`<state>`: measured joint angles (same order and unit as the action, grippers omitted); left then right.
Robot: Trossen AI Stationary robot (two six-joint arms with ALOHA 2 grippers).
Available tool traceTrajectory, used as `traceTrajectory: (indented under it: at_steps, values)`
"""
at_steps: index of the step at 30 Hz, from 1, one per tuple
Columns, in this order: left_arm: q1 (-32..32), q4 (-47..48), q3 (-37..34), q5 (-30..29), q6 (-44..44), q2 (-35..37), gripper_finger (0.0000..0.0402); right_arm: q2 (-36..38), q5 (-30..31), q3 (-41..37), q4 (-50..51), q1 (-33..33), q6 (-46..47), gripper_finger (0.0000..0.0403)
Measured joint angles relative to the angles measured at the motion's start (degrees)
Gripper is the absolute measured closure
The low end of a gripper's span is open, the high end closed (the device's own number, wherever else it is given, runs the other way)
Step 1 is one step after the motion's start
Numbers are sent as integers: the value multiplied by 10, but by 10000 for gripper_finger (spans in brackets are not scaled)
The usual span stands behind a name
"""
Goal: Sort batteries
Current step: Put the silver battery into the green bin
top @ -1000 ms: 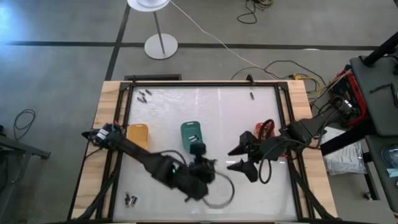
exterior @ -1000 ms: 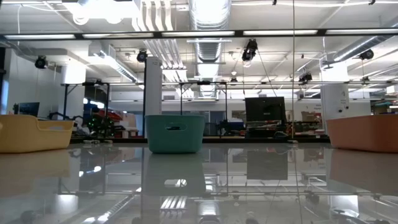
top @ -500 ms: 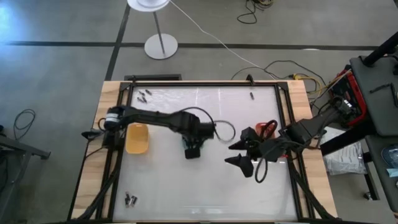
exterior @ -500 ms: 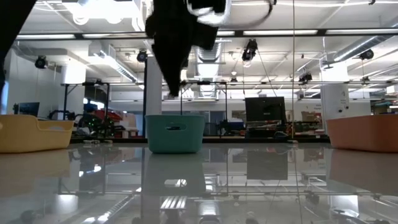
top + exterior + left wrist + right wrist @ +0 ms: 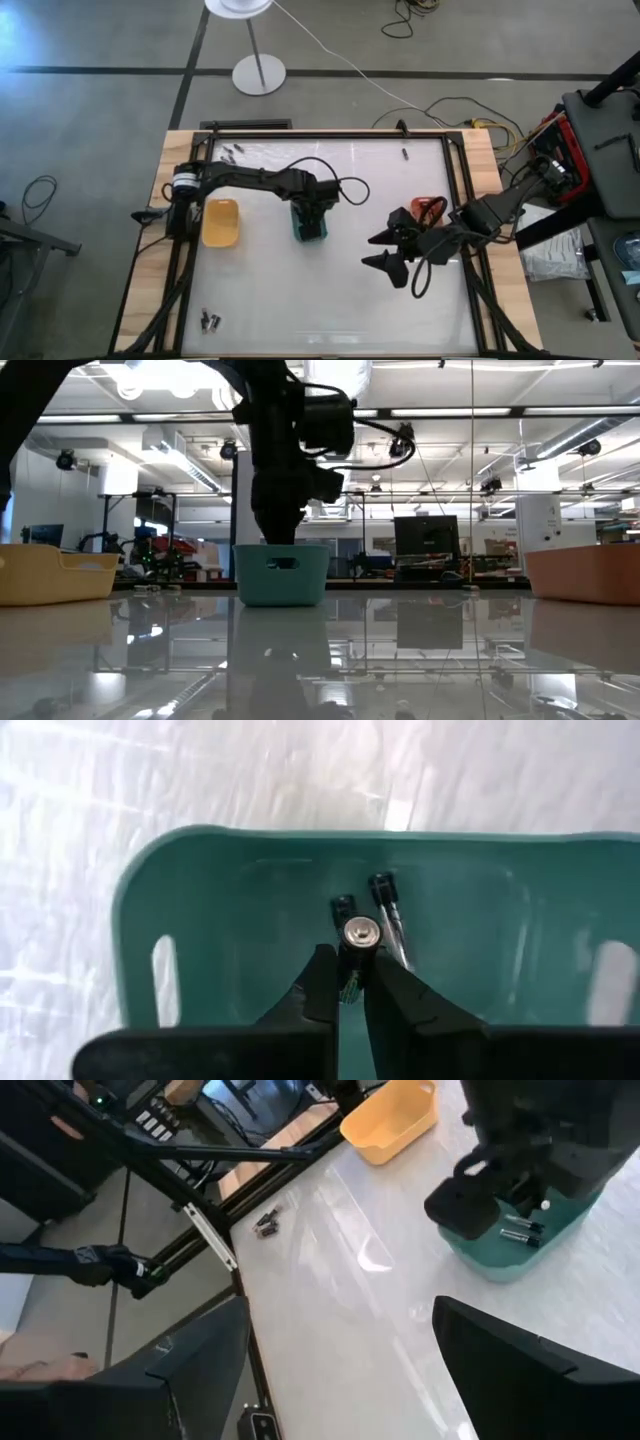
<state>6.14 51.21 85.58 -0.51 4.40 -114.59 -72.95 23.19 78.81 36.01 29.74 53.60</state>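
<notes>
At frame centre, left gripper [image 5: 349, 982] pinches a battery [image 5: 359, 935] over the green tray [image 5: 200, 900], hiding it overhead; right gripper [image 5: 385, 250] gapes empty.

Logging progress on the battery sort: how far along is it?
Done: two batteries lie in the green tray. In hand: the left gripper holds another battery over it. Left: loose batteries near the table's corners. The right gripper waits open.

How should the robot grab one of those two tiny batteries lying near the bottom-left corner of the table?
Probably from straight above, pinching across the round middle. The two small dark-and-silver cylinder batteries lie flat on the white tabletop close together, so the fingers should go on either side of just one, with its ends left free.
</notes>
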Motion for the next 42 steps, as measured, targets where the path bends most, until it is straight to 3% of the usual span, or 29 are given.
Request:
traceTrajectory:
  at_steps: [13, 25, 35, 42]
  values:
    - [18, -42, -57, -5, -1, -15, 388, 0, 9, 0, -3, 0, 6, 105]
    - [18, -51, -45, -4, -13, -20, 360, 0, 9, 0, -3, 0, 11, 91]
    - [18, -9, 28, -4, -9, -21, 291, 0, 12, -1, 20, 0, -17, 64]
    - [2, 70, 141, 6, -3, 6, 248, 1, 16, -1, 68, -1, -6, 58]
